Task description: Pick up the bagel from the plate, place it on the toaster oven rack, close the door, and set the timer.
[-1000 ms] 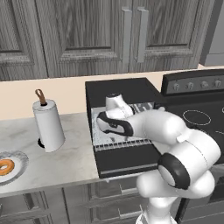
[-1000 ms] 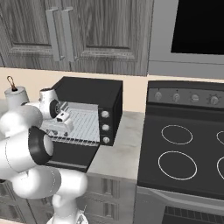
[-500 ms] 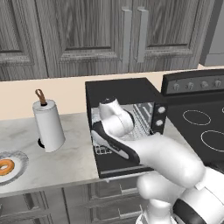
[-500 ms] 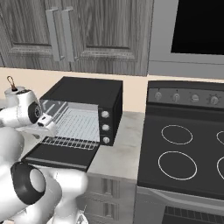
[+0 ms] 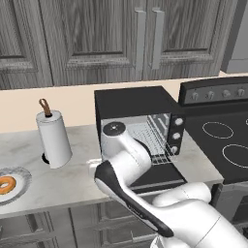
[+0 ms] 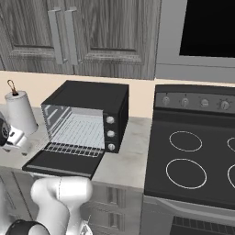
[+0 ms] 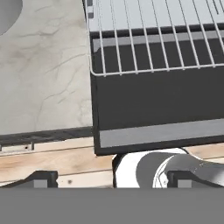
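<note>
The bagel [image 5: 7, 185] lies on the plate [image 5: 23, 178] at the counter's far left. The black toaster oven [image 5: 135, 102] stands with its door [image 6: 62, 161] folded down flat, and the toaster oven rack [image 6: 79, 134] sits partly drawn out over it. In the hand view my gripper [image 7: 113, 180] is open with nothing between its fingers, hovering above the door's front left corner [image 7: 153, 103] and the rack's edge [image 7: 148, 41]. My hand [image 6: 13, 137] sits left of the oven, well right of the bagel.
A paper towel roll [image 5: 54, 139] stands on the marble counter [image 5: 63, 181] between plate and oven. Three knobs [image 6: 110, 133] run down the oven's right side. A black stove [image 6: 193, 160] adjoins on the right. My arm hides the oven's left front.
My hand has pulled back out of the oven from the rack and swung left and down toward the counter. Its jaws have spread wide. The bagel has stayed on the plate.
</note>
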### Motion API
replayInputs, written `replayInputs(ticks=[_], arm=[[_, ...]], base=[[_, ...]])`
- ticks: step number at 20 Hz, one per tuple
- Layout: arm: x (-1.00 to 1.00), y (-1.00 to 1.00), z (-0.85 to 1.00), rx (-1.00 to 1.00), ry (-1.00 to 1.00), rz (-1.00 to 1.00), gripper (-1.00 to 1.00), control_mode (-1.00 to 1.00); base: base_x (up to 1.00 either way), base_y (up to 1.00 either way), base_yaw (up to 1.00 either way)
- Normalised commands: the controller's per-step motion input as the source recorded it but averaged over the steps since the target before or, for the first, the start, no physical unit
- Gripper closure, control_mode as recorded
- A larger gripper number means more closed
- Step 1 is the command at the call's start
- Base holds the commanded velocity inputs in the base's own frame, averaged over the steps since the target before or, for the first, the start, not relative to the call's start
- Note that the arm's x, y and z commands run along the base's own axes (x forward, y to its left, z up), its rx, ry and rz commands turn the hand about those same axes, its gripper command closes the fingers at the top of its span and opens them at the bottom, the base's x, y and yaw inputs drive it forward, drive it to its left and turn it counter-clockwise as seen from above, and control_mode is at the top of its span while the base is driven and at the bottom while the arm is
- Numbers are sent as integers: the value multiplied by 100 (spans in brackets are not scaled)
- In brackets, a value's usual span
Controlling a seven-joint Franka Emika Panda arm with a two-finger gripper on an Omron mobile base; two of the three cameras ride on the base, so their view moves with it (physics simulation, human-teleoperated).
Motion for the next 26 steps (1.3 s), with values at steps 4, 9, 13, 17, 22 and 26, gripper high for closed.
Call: replayInputs(ticks=[4, 9, 13, 17, 22, 26], arm=[[-28, 94, 48, 5, 0, 9, -100, -100], [-1, 92, 30, 3, 0, 8, -100, -100], [11, 73, 7, 5, 0, 5, -100, -100], [16, 37, 0, 4, -5, 2, -100, -100], [35, 37, -6, 13, 0, 4, -100, -100], [39, 73, -14, 15, 0, 6, -100, -100]], base=[[0, 0, 0], [0, 0, 0], [0, 0, 0], [0, 0, 0], [0, 0, 0], [0, 0, 0]])
